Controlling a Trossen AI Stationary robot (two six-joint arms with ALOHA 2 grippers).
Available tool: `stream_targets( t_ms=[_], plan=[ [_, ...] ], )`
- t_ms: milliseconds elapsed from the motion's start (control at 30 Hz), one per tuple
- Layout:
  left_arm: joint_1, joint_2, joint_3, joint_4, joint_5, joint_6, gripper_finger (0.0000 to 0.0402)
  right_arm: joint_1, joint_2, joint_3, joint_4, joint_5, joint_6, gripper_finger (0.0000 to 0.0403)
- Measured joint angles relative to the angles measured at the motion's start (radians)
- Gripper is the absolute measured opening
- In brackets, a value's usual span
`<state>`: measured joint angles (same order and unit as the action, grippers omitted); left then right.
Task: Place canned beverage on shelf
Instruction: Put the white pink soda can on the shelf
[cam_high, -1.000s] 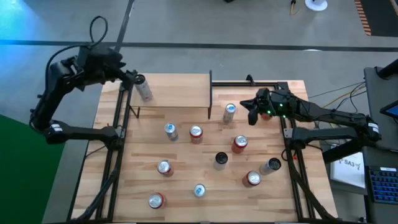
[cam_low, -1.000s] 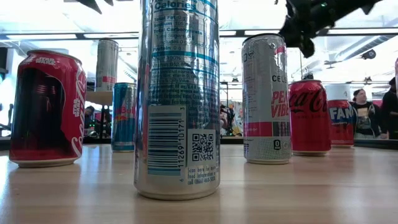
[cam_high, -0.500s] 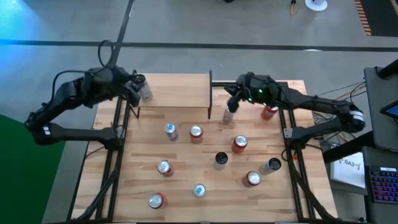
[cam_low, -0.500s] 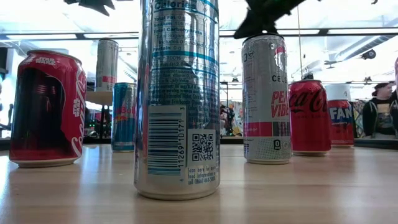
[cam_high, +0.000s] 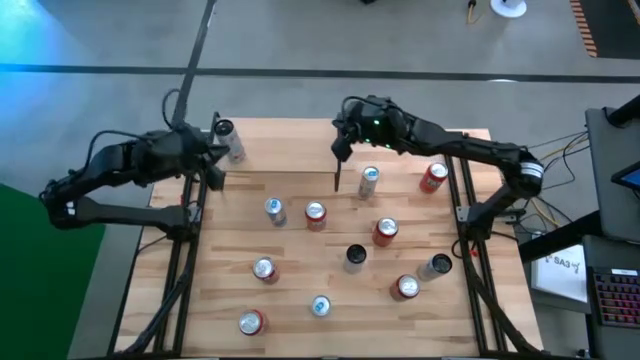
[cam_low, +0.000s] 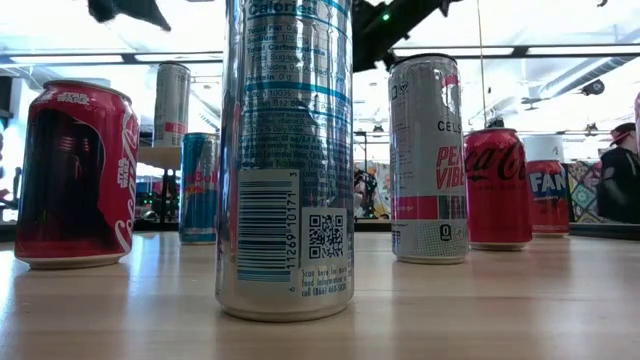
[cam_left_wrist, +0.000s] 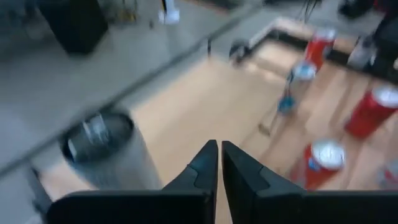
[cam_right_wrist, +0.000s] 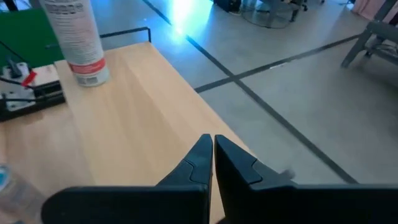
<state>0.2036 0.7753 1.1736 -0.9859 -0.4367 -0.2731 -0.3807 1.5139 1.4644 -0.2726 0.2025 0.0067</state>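
Left gripper (cam_high: 212, 152), shut and empty just beside the silver can (cam_high: 229, 141) standing on the shelf (cam_high: 290, 145) at upper left, could topple it by a stray swing.

The big table (cam_high: 300, 290) is light, smooth wood made of many strips. The tall silver can (cam_low: 287, 150) is shiny metal. The small raised shelf (cam_right_wrist: 137, 112) is pale, smooth wood too.

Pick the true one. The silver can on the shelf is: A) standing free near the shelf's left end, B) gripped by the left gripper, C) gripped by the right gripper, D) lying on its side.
A: the silver can stands upright on the shelf, with the left gripper shut beside it, holding nothing.
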Motion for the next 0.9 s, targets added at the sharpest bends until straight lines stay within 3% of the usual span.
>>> stream_targets(
  t_ms=[167,400,733,900],
  plan=[
    [-0.007,0.035,-0.053,-0.127,0.001,-0.119,0.0001,0.001,0.081,0.044,0.083,0.000,-0.006,0.0009],
    [-0.008,0.044,-0.053,-0.172,-0.051,-0.049,0.0000,0.000,0.197,0.131,0.154,0.000,-0.008,0.0009],
    [-0.008,-0.048,-0.194,0.069,0.005,0.040,0.0000,0.000,0.355,0.313,0.090,-0.007,0.000,0.0009],
    [-0.008,-0.070,-0.258,0.090,0.001,0.065,0.0000,-0.006,0.412,0.395,0.082,-0.182,-0.087,0.0009]
  ],
)
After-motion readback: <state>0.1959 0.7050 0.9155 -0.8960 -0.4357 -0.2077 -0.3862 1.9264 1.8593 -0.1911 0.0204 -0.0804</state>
